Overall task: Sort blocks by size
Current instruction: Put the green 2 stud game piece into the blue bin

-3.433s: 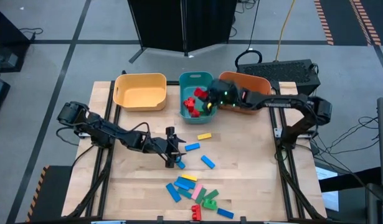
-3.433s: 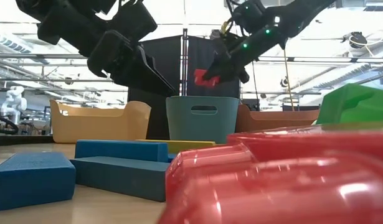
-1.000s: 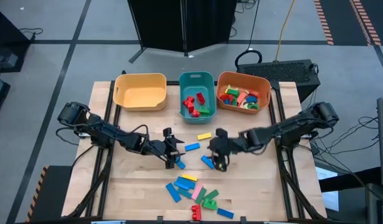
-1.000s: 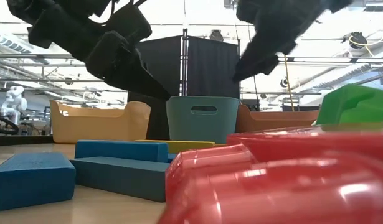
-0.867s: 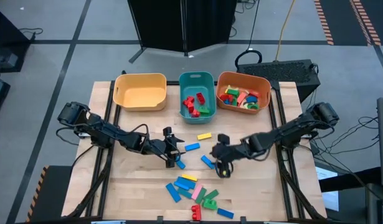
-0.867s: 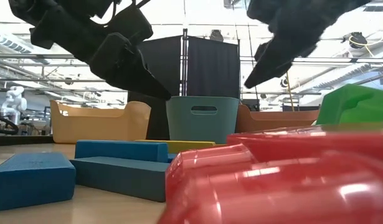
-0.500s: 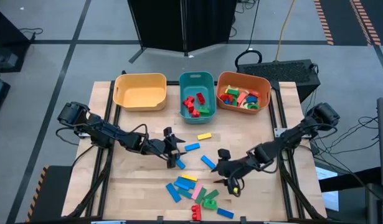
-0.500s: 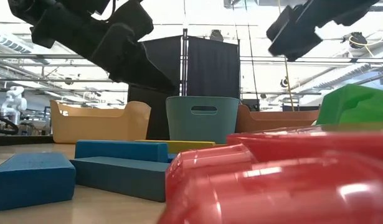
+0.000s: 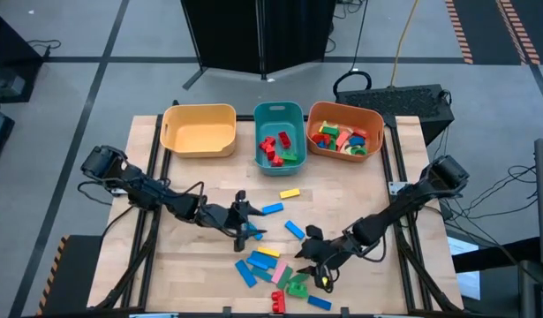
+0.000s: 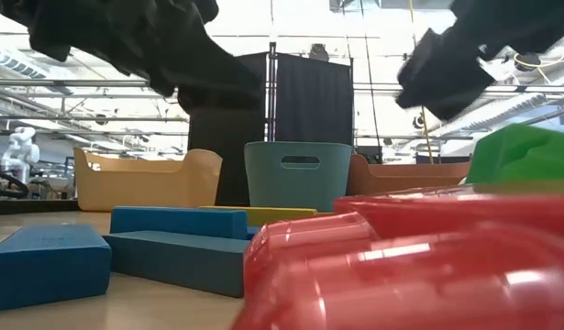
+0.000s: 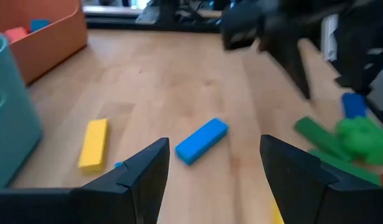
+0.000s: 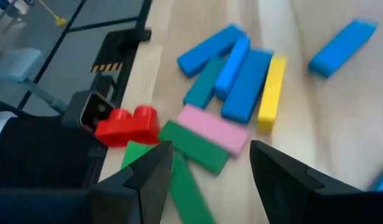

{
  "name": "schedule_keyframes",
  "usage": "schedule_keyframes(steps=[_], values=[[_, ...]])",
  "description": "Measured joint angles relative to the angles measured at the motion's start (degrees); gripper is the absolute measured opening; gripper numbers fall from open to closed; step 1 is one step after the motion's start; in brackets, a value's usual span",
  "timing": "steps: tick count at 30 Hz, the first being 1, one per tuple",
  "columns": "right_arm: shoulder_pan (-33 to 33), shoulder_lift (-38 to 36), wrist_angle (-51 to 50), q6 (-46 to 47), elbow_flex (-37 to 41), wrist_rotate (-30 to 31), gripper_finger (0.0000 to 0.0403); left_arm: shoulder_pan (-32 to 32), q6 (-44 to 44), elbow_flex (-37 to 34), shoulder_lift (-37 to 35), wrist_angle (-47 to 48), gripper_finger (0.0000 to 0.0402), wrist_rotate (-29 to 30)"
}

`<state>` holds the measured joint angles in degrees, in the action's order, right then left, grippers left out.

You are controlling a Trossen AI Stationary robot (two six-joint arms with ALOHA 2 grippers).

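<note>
Loose blocks lie on the wooden table: a yellow bar (image 9: 290, 193), a blue one (image 9: 272, 208), another blue one (image 9: 294, 230), and a pile (image 9: 269, 265) near the front edge. My left gripper (image 9: 247, 228) stands open above the table's middle; its wrist view shows a blue block (image 11: 202, 140) and a yellow bar (image 11: 93, 144) ahead of it. My right gripper (image 9: 322, 269) hovers open over the pile, above a pink block (image 12: 213, 129), a green bar (image 12: 191, 146) and a red piece (image 12: 126, 122). Neither gripper holds anything.
Three bins stand in a row at the far edge: yellow (image 9: 199, 129), teal (image 9: 262, 132) with red and green pieces, orange (image 9: 373, 132) with mixed pieces. A green block (image 9: 297, 284), a red one (image 9: 278, 305) and a blue one (image 9: 320, 302) lie by the front edge.
My right gripper has swept from the teal bin toward the near edge and sunk, and now hangs over the pile; its fingers have opened. My left gripper has shifted a little and tipped. The red piece my right gripper held now lies in the teal bin; no other block has moved.
</note>
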<state>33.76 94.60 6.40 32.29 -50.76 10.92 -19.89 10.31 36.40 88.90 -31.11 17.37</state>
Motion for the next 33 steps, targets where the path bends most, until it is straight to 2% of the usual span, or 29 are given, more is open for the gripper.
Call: schedule_keyframes(steps=[5, 10, 14, 20, 26, 33], values=[[1.9, 3.6, 1.6, 5.1, -1.4, 0.0, 0.0201, -2.6, -0.1, 0.0, 0.0, -2.5, 0.0241, 0.0], [4.6, 7.8, 1.8, 6.6, -6.0, 1.3, 0.0201, -4.2, -0.1, 0.0, 0.0, -4.8, 0.0241, 0.0], [6.9, 11.2, -5.1, 6.3, -12.1, 2.8, 0.0201, -5.2, 0.0, 0.0, 0.0, -5.9, 0.0241, 0.8], [9.7, 15.9, -21.6, 9.1, -22.2, 8.4, 0.0201, -6.6, 1.1, 0.0, 0.1, -6.2, 0.0241, 2.2], [11.5, 20.8, -23.3, 11.4, -27.5, 8.5, 0.0201, -7.3, 1.6, 0.0, 3.8, -9.6, 0.0241, 4.1], [12.1, 22.4, -26.1, 15.5, -28.1, 12.4, 0.0201, -7.3, 3.4, 1.8, 8.5, -11.5, 0.0241, 4.3]])
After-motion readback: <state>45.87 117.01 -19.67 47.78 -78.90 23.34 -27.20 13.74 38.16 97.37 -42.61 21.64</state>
